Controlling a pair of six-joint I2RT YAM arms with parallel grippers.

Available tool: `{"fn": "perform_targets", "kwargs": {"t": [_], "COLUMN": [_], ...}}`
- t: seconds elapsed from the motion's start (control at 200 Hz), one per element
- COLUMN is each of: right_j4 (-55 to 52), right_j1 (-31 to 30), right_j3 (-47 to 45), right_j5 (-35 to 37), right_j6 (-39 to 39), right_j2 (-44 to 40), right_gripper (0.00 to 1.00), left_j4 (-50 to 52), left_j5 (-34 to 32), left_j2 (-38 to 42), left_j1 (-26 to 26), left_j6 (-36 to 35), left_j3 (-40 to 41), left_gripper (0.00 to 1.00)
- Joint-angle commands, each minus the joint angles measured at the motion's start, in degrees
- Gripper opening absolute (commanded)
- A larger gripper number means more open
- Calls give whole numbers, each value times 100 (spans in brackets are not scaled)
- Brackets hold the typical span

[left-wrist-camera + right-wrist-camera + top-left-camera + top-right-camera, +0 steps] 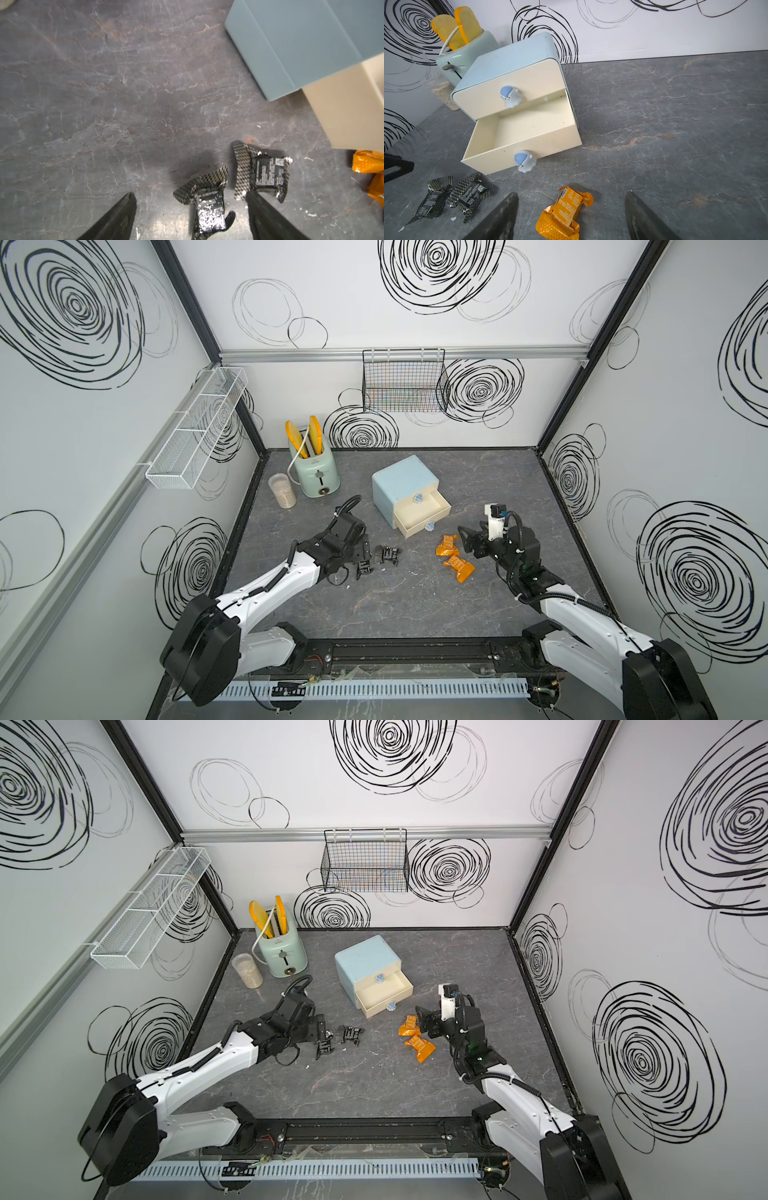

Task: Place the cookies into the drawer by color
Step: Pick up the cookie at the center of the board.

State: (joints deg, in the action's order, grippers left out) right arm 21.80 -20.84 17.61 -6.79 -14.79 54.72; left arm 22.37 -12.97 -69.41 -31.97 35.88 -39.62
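- Two black cookie packets (261,174) lie flat on the grey table (415,605). One sits below the left tool (190,195), whose jaws are wide and empty.
- Two orange cookie packets (562,214) lie near the open, empty lower drawer (529,124) of the pale blue chest (399,479). The right tool (571,194) hovers over one, jaws wide, holding nothing.
- The packets look light, thin, crinkly and slippery, and the contents probably crumble. Pinch across the thicker middle, not the flimsy crimped ends.

Orange crinkly foil packets (367,164): cut off at the left wrist view's edge.
Black checkered foil packet (208,209): print seemingly too blurred to read.
Pale blue drawer chest (291,52): only one corner shows there.
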Motion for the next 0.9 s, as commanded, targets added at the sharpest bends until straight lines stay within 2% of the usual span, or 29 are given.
{"fn": "perform_targets", "kwargs": {"t": [0.0, 0.275, 0.535, 0.895], "right_j4": [-95, -139, -177, -202], "right_j1": [44, 45, 59, 54], "right_j3": [-73, -81, -113, -150], "right_j5": [-136, -195, -165, -165], "right_j6": [-25, -42, -71, -81], "right_j2": [-74, -108, -180, -224], "right_gripper": [82, 82, 82, 82], "left_j4": [-337, -932, -1139, -1315], "left_j5": [152, 788, 904, 996], "left_j2": [116, -313, -564, -899], "left_j1": [-68, -99, -192, -231], "left_j6": [367, 353, 323, 247], "left_j3": [307, 668, 736, 754], "left_gripper": [87, 85, 81, 63]}}
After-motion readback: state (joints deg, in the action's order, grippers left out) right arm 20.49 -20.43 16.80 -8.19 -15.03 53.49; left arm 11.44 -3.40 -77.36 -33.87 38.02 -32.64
